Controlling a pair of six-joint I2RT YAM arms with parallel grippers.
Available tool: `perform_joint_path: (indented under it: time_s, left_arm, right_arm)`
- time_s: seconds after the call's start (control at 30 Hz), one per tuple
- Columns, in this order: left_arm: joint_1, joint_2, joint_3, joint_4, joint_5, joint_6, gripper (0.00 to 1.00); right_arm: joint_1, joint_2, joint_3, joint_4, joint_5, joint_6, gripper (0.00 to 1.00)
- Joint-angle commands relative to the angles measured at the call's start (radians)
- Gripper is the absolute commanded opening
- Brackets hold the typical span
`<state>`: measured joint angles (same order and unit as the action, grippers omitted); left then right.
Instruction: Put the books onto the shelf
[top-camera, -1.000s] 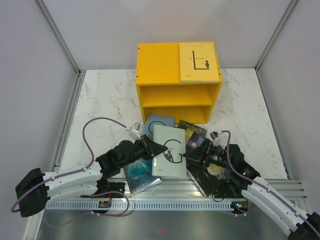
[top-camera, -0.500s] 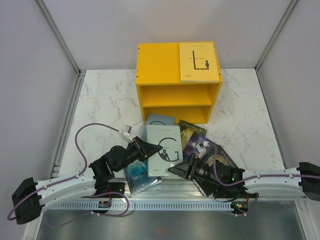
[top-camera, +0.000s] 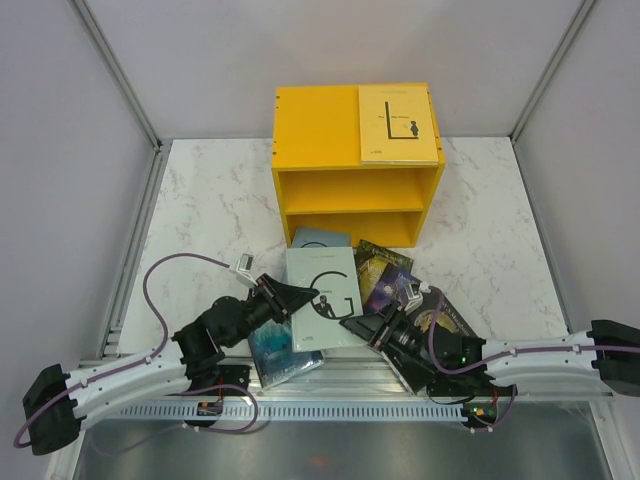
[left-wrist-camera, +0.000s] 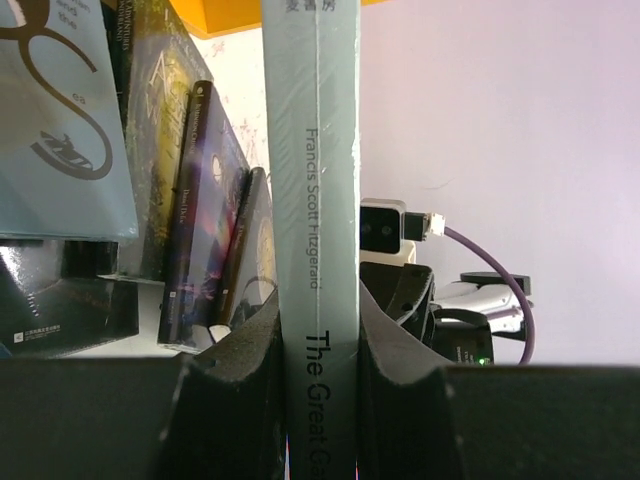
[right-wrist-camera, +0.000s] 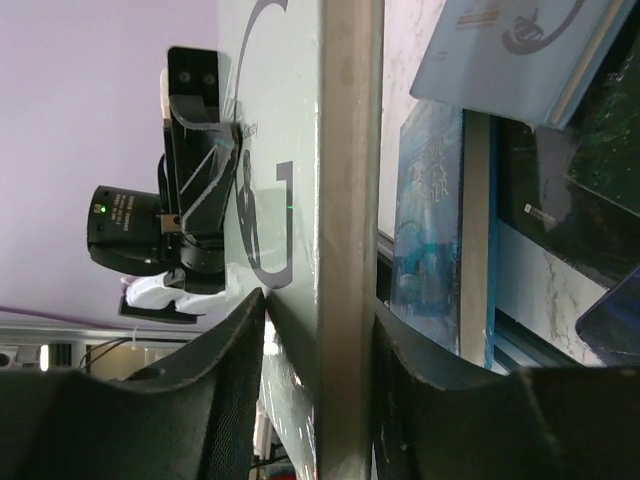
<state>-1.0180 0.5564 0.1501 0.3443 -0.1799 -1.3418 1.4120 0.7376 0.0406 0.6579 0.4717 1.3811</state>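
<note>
Over the worktop's (top-camera: 200, 200) near edge, we are clamping the grey book (top-camera: 322, 296) in left gripper (left-wrist-camera: 318, 322) and right gripper (right-wrist-camera: 320, 312), aiming to pass it from left to right.

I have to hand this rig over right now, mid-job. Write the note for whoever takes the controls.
Left gripper: shut on the spine of the grey paperback with the big "G".
Right gripper: fingers against that same book's opposite page edge.
Bright yellow wooden shelf: no book shows in either compartment; a yellow paperback lies flat on its top.
In front of the shelf, piled: pale blue paperback, blue ocean-cover paperback, dark-cover paperbacks.
Done: only the yellow one is up.
Left: shelve the grey book, then the pile.
</note>
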Motion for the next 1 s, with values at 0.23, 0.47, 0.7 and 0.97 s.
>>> perform_joint_path:
  time_s: [0.23, 0.47, 0.7, 0.97]
  left_arm:
    - [-0.002, 0.048, 0.020, 0.029, -0.030, -0.031, 0.03]
    - [-0.002, -0.058, 0.158, -0.338, -0.081, 0.065, 0.80]
    - [-0.001, -0.167, 0.347, -0.734, -0.179, 0.139, 1.00]
    - [-0.001, -0.230, 0.555, -1.054, -0.273, 0.224, 1.00]
  right_arm:
    - [0.025, 0.114, 0.088, 0.253, -0.054, -0.082, 0.14]
    - [0.028, -0.124, 0.113, -0.072, 0.010, -0.109, 0.00]
    - [0.030, -0.444, 0.156, -0.382, 0.082, -0.113, 0.00]
    - [0.030, -0.485, 0.215, -0.436, 0.070, -0.090, 0.00]
